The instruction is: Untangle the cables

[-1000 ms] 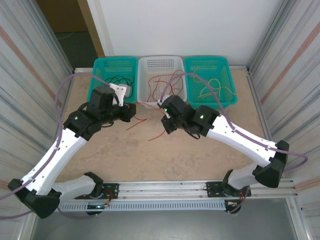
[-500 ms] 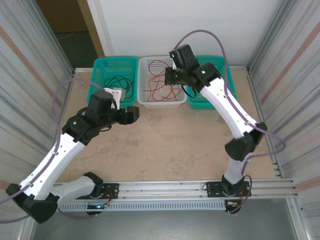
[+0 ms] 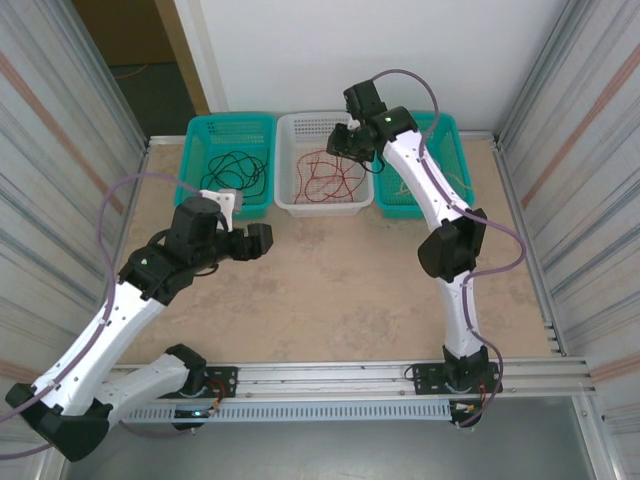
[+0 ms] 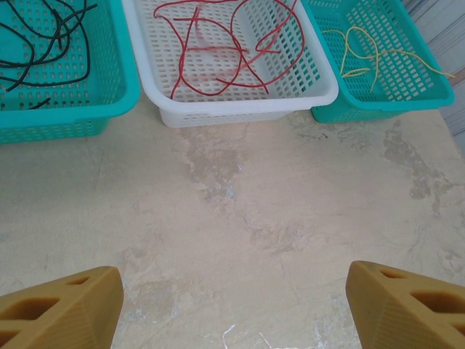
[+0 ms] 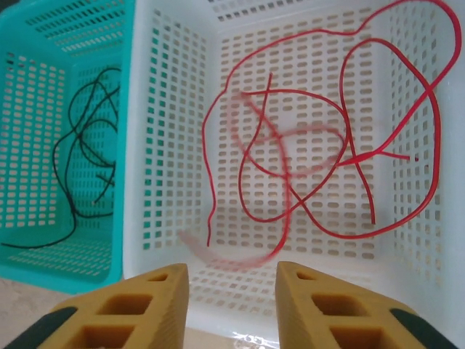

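Red cables (image 3: 325, 176) lie looped in the white basket (image 3: 318, 207). Black cables (image 3: 236, 167) rest in the left teal basket (image 3: 197, 152), and pale yellow cables (image 3: 452, 180) in the right teal basket (image 3: 440, 124). My right gripper (image 3: 348, 141) hangs over the white basket's far end, open (image 5: 231, 305). A motion-blurred red cable (image 5: 240, 254) is just beyond its fingertips, inside the basket and free of them. My left gripper (image 3: 264, 239) is open high over the bare tabletop, in front of the baskets, with nothing between its fingers (image 4: 62, 313).
The three baskets stand side by side along the table's far edge. Metal walls close in the left and right sides. The beige tabletop (image 3: 330, 290) stretches between the baskets and the arm bases. The right arm reaches tall across the table's right half.
Both grippers were shut near a red cable over mid-table. The right arm carried it up to the white basket and opened; the cable is dropping in. The left gripper opened and drew back left.
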Motion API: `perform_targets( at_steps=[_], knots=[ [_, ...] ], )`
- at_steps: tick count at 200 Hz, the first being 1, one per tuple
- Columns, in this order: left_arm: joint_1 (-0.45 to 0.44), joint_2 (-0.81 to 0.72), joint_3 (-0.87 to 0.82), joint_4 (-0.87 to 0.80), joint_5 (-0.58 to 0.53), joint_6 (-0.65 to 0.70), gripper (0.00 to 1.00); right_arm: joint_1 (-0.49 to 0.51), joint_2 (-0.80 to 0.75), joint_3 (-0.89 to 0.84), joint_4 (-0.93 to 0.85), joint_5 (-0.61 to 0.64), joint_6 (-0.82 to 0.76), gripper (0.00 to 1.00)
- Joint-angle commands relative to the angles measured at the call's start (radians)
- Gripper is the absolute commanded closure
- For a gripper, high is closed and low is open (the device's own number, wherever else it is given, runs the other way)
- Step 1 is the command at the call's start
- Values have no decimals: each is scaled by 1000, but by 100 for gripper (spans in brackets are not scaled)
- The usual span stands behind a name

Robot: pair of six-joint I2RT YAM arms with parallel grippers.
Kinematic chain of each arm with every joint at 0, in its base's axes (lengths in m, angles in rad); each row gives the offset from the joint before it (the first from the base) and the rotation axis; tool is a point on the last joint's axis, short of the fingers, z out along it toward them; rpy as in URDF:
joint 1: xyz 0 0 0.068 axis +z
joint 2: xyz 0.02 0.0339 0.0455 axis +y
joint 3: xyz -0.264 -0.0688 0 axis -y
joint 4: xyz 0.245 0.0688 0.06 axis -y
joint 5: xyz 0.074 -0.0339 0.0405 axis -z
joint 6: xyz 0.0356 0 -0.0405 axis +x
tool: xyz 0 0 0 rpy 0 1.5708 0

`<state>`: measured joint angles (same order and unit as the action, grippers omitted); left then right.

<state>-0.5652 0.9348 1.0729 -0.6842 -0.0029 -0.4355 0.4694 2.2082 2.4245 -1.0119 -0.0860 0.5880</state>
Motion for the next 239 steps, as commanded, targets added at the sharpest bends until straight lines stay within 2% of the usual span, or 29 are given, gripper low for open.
perform_targets(
  at_steps=[1, 41, 46, 64, 93, 96, 98, 100, 111, 120, 127, 143, 154, 177, 191, 214, 231, 239],
  knots=[
    [2, -13, 1, 0, -30, -13, 19, -9, -19, 35, -48, -20, 6, 60],
    [16, -13, 18, 3, -45, -17, 18, -9, -171, -62, -20, 33, -72, 56],
    [19, -14, 22, 6, -51, -17, 18, -8, -215, -104, -1, 44, -85, 49],
    [24, -23, 37, 13, -88, -14, 16, -7, -363, -268, 76, 80, -120, 37],
    [25, -54, 21, 55, -225, 32, 14, 7, -723, -751, 345, 152, -165, 20],
    [26, -59, 13, 67, -249, 39, 14, 10, -763, -804, 373, 166, -171, 14],
    [25, -61, 6, 74, -268, 43, 13, 12, -790, -839, 397, 174, -174, 5],
    [25, -63, -2, 81, -289, 47, 13, 13, -817, -874, 420, 184, -177, 0],
    [25, -67, -42, 95, -415, 31, 2, 22, -957, -1059, 523, 255, -180, 1],
    [26, -60, -90, 94, -539, -40, 1, 19, -1068, -1182, 605, 339, -154, 1],
    [27, -57, -134, 105, -587, -62, 1, 12, -1147, -1286, 641, 398, -119, 1],
    [28, -58, -242, 237, -599, 95, 1, -11, -1304, -1513, 695, 536, -26, 1],
    [28, -44, -302, 300, -657, 145, 1, -36, -1388, -1682, 785, 578, -82, 1],
    [52, 21, -393, 440, -836, 197, 1, -73, -1425, -1821, 791, 743, -141, 1],
    [98, 73, -450, 560, -884, 244, 1, -105, -1381, -1846, 778, 825, -137, 1],
    [226, 147, -536, 720, -831, 290, 1, -165, -1249, -1886, 878, 884, -133, 1],
    [330, 180, -611, 832, -711, 277, 1, -193, -1142, -1907, 1006, 908, -173, 1],
    [364, 195, -648, 900, -654, 280, 1, -213, -1101, -1879, 1000, 896, -167, 1]
  ],
)
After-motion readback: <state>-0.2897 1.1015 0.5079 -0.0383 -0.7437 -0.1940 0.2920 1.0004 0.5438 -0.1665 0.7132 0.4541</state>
